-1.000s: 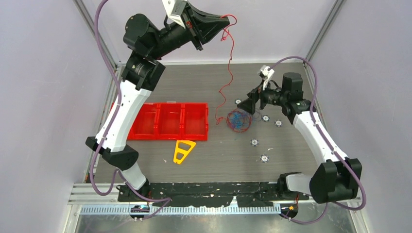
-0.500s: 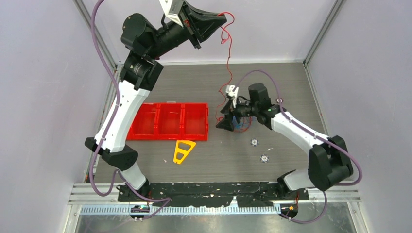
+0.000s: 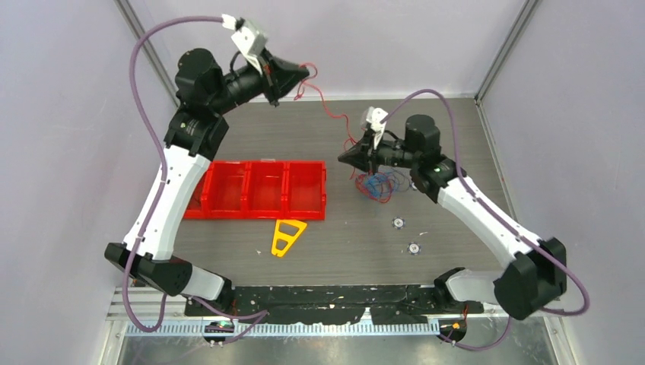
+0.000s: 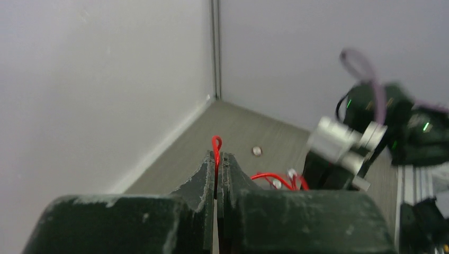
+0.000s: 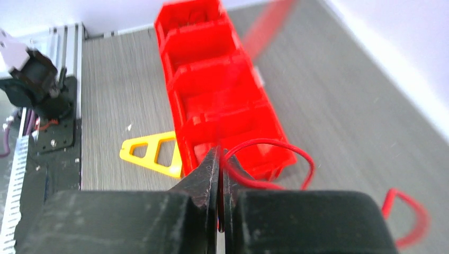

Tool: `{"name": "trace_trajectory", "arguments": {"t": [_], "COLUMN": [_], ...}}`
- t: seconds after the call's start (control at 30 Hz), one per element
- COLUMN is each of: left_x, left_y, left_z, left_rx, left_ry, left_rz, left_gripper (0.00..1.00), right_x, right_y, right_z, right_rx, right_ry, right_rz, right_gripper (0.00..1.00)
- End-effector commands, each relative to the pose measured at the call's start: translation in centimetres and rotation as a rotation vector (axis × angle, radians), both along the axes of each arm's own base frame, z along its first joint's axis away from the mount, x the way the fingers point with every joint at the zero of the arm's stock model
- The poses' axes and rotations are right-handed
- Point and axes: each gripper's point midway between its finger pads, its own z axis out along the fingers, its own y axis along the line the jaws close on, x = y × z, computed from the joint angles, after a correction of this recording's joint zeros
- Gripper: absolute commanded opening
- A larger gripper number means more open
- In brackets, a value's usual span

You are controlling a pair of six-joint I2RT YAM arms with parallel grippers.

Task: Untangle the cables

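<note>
Where the overhead camera looks down, the left fingers [image 3: 305,73] sit raised near the top centre, pinched tight on a red cable [image 3: 328,114]. That strand runs right and nearer to the right fingers [image 3: 344,158], which are closed together on it too. Just right of those fingers, the other cables [image 3: 378,185], red and blue loops, gather in a loose bundle over the grey surface [image 3: 456,129]. A red tray [image 3: 258,190] lies left of the bundle, with a yellow triangle [image 3: 287,236] just near of it.

In the left wrist view, the left fingers [image 4: 216,165] are shut, and a small loop of the red cable [image 4: 216,143] pokes out past their tips. More red strand curls to the right.

In the right wrist view, the right fingers [image 5: 219,161] are pressed together, and the red cable [image 5: 275,144] arcs out from between them to the right. Beyond them stand the red tray [image 5: 222,100] and, to its left, the yellow triangle [image 5: 149,152].
</note>
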Motion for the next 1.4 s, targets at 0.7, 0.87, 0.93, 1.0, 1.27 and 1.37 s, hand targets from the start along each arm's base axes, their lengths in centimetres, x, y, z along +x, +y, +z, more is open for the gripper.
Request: {"name": "trace_trajectory", "arguments": {"t": [0.7, 0.87, 0.93, 1.0, 1.27, 1.37], "left_x": [-7.0, -6.1, -6.1, -6.2, -5.8, -5.0], "left_y": [-6.9, -7.7, -8.2, -8.7, -10.1, -10.6], "left_z": [-11.4, -11.4, -11.2, -11.0, -10.6, -10.5], "left_rx": [0.102, 0.075, 0.068, 0.063, 0.012, -0.004], "left_ry": [0.083, 0.103, 0.094, 0.085, 0.146, 0.176], "left_rz": [-0.429, -0.422, -0.427, -0.434, -0.447, -0.410], "left_gripper": [0.22, 0.54, 0.65, 0.67, 0.64, 0.51], "right_x": [-0.6, -1.3, -1.5, -1.4, -0.8, -0.6], "right_y": [-1.6, -1.7, -1.6, -1.6, -1.5, -1.4], "right_z": [16.6, 17.7, 18.0, 18.3, 19.0, 18.9], "right_rx": [0.354, 0.401, 0.419, 0.433, 0.455, 0.460], "right_ry": [-0.153, -0.147, -0.141, -0.138, -0.141, -0.131], "right_rz": [-0.108, -0.092, -0.084, -0.088, -0.102, -0.108], "right_gripper": [0.05, 0.05, 0.05, 0.05, 0.05, 0.05]}}
